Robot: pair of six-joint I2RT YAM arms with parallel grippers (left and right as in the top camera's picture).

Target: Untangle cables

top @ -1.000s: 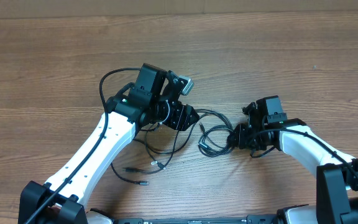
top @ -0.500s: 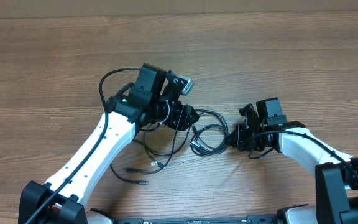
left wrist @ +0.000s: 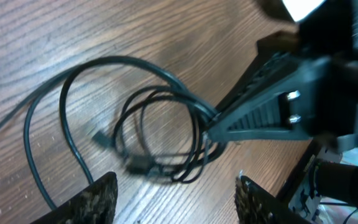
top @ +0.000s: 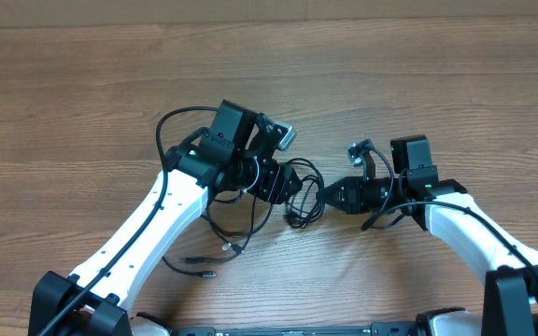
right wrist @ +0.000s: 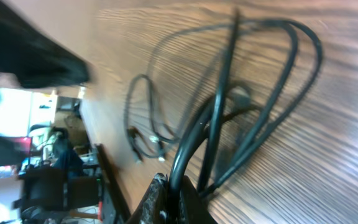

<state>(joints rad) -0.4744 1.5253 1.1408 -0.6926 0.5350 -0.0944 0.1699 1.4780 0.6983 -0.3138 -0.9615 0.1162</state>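
Observation:
The cables [top: 303, 198] are thin black cords bunched in loops on the wood table between my two grippers. My right gripper [top: 327, 197] points left and is shut on a strand of the cables [right wrist: 194, 146]; its jaws [right wrist: 174, 200] pinch the cord at the bottom of the right wrist view. My left gripper [top: 288, 179] hovers over the left side of the bunch, open and empty. In the left wrist view its fingers [left wrist: 176, 200] straddle bare table just below the coil [left wrist: 160, 134], and the right gripper [left wrist: 260, 115] holds the coil's right edge.
Loose cable tails with small plug ends [top: 215, 263] lie near the front of the table under the left arm; they also show in the right wrist view [right wrist: 143, 144]. Thicker arm cables arc beside the left wrist [top: 171, 126]. Bare wood table [top: 390, 75] surrounds the bunch.
My right gripper has swung and pushed left with the cable in it, bunching the loops against the left gripper. The left arm has shifted slightly right.

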